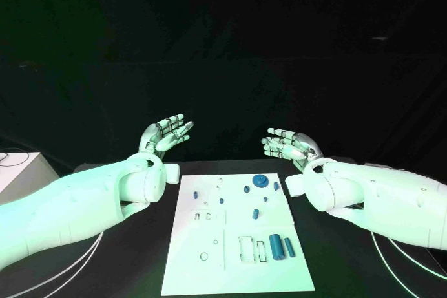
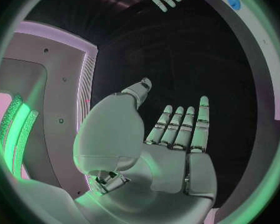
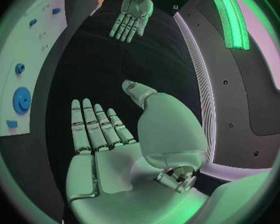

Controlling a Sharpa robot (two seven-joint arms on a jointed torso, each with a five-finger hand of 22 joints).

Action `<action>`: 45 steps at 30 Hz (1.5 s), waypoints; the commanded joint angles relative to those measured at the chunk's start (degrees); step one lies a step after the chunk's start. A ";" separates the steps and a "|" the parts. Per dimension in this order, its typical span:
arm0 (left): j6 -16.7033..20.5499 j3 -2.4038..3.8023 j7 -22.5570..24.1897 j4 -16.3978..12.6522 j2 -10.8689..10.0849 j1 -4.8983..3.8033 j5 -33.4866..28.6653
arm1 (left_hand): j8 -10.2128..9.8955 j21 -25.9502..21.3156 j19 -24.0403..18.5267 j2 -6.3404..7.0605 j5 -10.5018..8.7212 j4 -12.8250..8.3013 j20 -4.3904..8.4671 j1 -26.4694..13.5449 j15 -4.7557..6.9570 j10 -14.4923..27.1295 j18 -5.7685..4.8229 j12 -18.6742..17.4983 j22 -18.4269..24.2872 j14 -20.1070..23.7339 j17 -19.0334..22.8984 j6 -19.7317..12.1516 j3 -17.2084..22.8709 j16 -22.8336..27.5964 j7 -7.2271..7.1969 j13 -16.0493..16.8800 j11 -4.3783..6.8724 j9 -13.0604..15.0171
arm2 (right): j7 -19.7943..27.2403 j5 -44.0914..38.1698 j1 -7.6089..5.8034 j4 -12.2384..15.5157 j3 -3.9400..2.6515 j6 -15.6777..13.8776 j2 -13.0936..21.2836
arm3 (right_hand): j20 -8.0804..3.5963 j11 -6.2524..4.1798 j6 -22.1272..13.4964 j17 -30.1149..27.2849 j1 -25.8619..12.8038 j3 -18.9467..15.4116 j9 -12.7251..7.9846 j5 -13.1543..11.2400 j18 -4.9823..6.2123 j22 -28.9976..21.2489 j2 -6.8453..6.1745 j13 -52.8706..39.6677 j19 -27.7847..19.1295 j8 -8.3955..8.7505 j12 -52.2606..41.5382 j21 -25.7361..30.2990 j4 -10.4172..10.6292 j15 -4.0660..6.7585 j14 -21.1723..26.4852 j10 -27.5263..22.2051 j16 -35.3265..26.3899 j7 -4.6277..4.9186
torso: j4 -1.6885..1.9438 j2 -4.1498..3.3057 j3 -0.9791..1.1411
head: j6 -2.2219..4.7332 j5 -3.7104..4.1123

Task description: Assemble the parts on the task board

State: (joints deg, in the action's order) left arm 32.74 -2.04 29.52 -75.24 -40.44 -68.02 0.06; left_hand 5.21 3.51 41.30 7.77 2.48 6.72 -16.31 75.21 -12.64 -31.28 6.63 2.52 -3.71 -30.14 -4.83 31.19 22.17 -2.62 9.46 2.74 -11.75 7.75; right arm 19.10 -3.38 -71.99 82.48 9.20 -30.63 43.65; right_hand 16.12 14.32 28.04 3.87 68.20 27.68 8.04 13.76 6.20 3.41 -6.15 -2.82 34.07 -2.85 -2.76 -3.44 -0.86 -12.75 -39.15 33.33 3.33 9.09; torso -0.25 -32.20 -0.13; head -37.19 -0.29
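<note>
Both hands, the left hand (image 1: pixel 166 134) and the right hand (image 1: pixel 291 143), are hovering past the task board (image 1: pixel 236 272) with fingers (image 2: pixel 202 119) apart, holding nothing.

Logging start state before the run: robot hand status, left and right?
Left robot hand: open, fingers spread, holding nothing, raised beyond the task board.
Right robot hand: open, fingers spread, holding nothing.

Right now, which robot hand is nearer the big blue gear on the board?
Right. The right robot hand hovers open just beyond the blue gear, slightly to its right; the left robot hand is raised farther off, past the board's left edge.
</note>
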 commanded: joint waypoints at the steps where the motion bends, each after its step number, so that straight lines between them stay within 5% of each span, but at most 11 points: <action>1: -4.62 0.00 1.48 0.16 0.20 -0.18 0.68 | 0.34 0.25 0.62 0.01 0.34 0.29 -0.25 1.42 -0.28 -1.08 1.13 0.30 -0.10 -1.30 -0.13 0.92 0.15 -0.38 4.49 0.12 -0.39 0.16 | -4.20 -3.33 -0.69 -0.55 0.42 7.75 -0.15 | 0.33 -0.44 8.12 1.15 4.84 1.30 1.40 0.19 2.37 0.72 -0.39 -0.61 6.33 -1.94 -0.92 -1.73 -1.95 0.78 -10.17 9.32 1.95 7.41 | -0.01 -0.02 0.00 | 0.00 0.00; 4: -4.62 0.00 1.48 0.16 0.20 -0.18 0.68 | 0.57 0.44 0.98 -0.22 0.35 0.75 -0.28 1.96 -0.02 -2.76 1.18 0.50 -0.19 -3.66 -0.41 1.97 -0.15 -0.84 5.05 0.25 -1.10 0.26 | -4.44 -3.44 -0.89 -0.68 0.58 8.11 -0.17 | 0.33 -1.04 11.53 1.42 5.80 1.67 1.83 -0.02 3.27 1.12 -0.49 -0.78 10.42 -2.64 -1.05 -2.99 -2.66 1.56 -12.52 14.37 2.50 6.96 | -0.01 -0.02 0.00 | 0.00 0.00; 5: -7.23 -0.01 0.75 -2.80 -2.29 -0.18 2.12 | 0.79 0.57 1.31 -0.36 0.35 0.95 -0.29 2.21 0.17 -4.29 1.27 0.69 -0.25 -5.71 -0.70 2.82 -0.21 -1.25 5.30 0.37 -1.44 0.39 | -2.14 -26.12 -2.14 -3.28 0.57 5.18 0.10 | 0.27 -1.32 13.34 1.50 6.17 1.76 2.08 -0.62 3.68 1.35 -0.56 -0.85 11.93 -3.00 -1.09 -3.78 -2.92 1.93 -13.44 16.40 2.68 6.68 | 0.26 -1.11 0.03 | -1.28 0.06; 9: -8.12 0.00 0.43 -5.83 -4.49 -0.20 3.16 | 1.79 1.26 3.26 -0.65 0.35 1.25 -0.23 3.04 0.53 -9.98 1.93 1.09 -0.48 -14.46 -1.87 6.71 -0.05 -2.97 5.72 0.64 -2.00 0.96 | -3.03 -38.17 -2.90 -3.47 0.52 4.28 0.47 | -1.74 -3.36 22.82 2.41 7.87 2.58 3.25 -2.14 4.33 2.56 -1.03 -0.84 19.16 -5.40 -1.82 -7.68 -3.63 4.47 -20.37 23.96 4.99 5.05 | 0.53 -2.05 -0.02 | -1.11 0.24; 14: -8.62 0.02 0.21 -9.15 -6.82 -0.21 3.71 | 3.15 2.70 6.72 -0.30 0.31 0.61 -0.11 4.16 1.68 -18.52 3.24 1.62 -0.89 -19.04 -2.48 12.38 0.20 -4.70 5.75 1.02 -0.91 1.73 | -5.50 -50.12 -3.90 -2.79 0.43 3.47 1.29 | -3.78 -4.41 25.35 2.66 8.93 2.49 2.95 -2.15 4.09 3.75 -1.36 -0.75 22.64 -5.67 -1.08 -10.48 -4.18 5.91 -24.18 27.28 5.82 4.24 | 1.01 -3.42 -0.01 | -0.92 0.63; 17: -9.05 0.03 0.03 -10.92 -8.04 -0.21 3.94 | 4.91 5.98 12.49 -0.06 0.35 0.07 1.20 4.58 4.05 -24.09 3.88 3.32 -2.18 -26.48 -4.55 17.81 0.64 -8.61 4.38 1.32 0.54 2.45 | -8.29 -56.88 -4.39 -2.37 0.41 4.65 1.59 | -5.82 -5.96 28.36 3.89 9.26 1.08 3.02 -2.60 4.01 6.02 -1.77 -0.86 25.64 -6.50 -1.40 -14.55 -4.43 7.87 -29.40 31.77 7.73 3.03 | 1.22 -4.22 -0.07 | -0.82 0.92; 19: -9.54 0.04 -0.23 -12.44 -9.08 -0.21 4.34 | 5.15 6.64 13.42 -0.05 0.36 -0.02 1.76 4.57 4.41 -25.21 3.93 3.39 -2.44 -27.43 -5.19 18.56 1.02 -9.37 4.23 1.21 0.99 2.40 | -10.94 -62.56 -4.75 -1.94 0.40 6.29 1.74 | -7.80 -7.54 30.22 6.14 9.52 -0.59 3.03 -3.44 4.11 9.20 -2.16 -1.06 29.22 -6.78 -1.71 -19.94 -4.49 10.11 -35.64 35.74 10.79 1.70 | 1.32 -4.60 -0.11 | -0.94 1.08; 25: -11.06 0.05 -0.89 -15.91 -11.20 -0.21 5.60 | 6.25 9.63 16.96 0.71 0.38 -0.27 3.61 4.30 6.17 -29.63 3.88 3.82 -3.87 -31.69 -8.32 21.27 2.43 -12.95 3.23 1.29 2.35 2.56 | -16.40 -73.83 -5.16 -1.02 0.39 10.12 1.59 | -10.79 -9.63 32.40 14.18 9.09 -0.93 2.73 -3.70 4.17 16.32 -3.78 -1.35 33.37 -6.07 -0.91 -30.79 -3.41 13.03 -45.25 40.07 19.39 0.17 | 1.83 -6.12 -0.31 | -0.60 1.84; 32: -12.25 0.06 -1.30 -18.43 -12.63 -0.18 6.11 | 6.18 13.49 19.42 1.46 0.40 -0.88 4.92 3.98 6.79 -30.93 3.72 2.52 -6.09 -31.99 -11.35 21.86 3.61 -15.55 2.97 1.13 2.71 2.44 | -21.46 -83.62 -5.14 -0.74 0.42 12.24 0.76 | -11.35 -9.93 32.88 29.07 8.04 3.05 2.97 -3.28 4.02 23.82 -7.25 -1.76 35.65 -4.66 -0.82 -39.82 -0.43 13.60 -44.85 40.04 37.53 -0.26 | 2.68 -7.67 -0.51 | -0.65 2.54; 38: -12.73 0.08 -1.44 -19.99 -13.55 -0.18 6.15 | 5.86 18.69 19.91 1.79 0.39 -1.53 5.92 3.47 7.17 -31.32 3.33 1.40 -9.59 -31.05 -15.09 21.89 4.14 -19.49 2.82 1.12 2.85 2.27 | -23.72 -88.60 -4.45 -0.45 0.49 12.05 0.03 | -10.92 -9.42 31.74 53.45 7.17 4.13 3.51 -3.23 0.17 50.10 -9.58 -1.14 44.25 -3.89 -0.75 -60.60 1.74 12.85 -47.43 35.63 62.60 -0.21 | 2.79 -8.50 -0.51 | -0.53 2.71; 45: -13.04 0.13 -1.58 -20.68 -13.90 -0.18 6.07 | 5.60 21.83 17.99 1.84 0.38 -1.88 6.02 3.04 7.03 -31.11 3.13 1.26 -12.05 -28.86 -17.27 21.81 4.40 -22.00 2.89 1.12 2.77 2.15 | -25.42 -90.03 -3.65 -1.18 0.56 12.80 -1.05 | -10.36 -8.95 31.04 58.02 7.59 3.14 3.91 -3.56 -0.38 54.51 -9.85 -1.11 45.13 -3.66 -0.76 -64.05 2.54 12.54 -46.95 33.12 68.00 -0.02 | 2.78 -8.81 -0.51 | -0.46 2.83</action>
State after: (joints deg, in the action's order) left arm 21.34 -2.00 27.92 -95.66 -54.35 -68.11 5.71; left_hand 10.96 25.13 59.66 9.29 2.83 5.06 -10.13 78.47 -5.74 -62.27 9.70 3.98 -15.62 -59.37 -21.99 52.93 26.35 -24.41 12.26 3.93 -8.80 9.96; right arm -3.82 -89.70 -75.65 81.50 9.79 -19.45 42.74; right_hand 5.65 5.40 59.45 61.75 75.65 31.06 11.91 10.43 6.61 57.77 -15.79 -3.99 79.00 -6.85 -3.87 -67.27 1.60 0.03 -83.84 66.70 71.15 9.11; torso 2.48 -40.75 -0.63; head -37.71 2.49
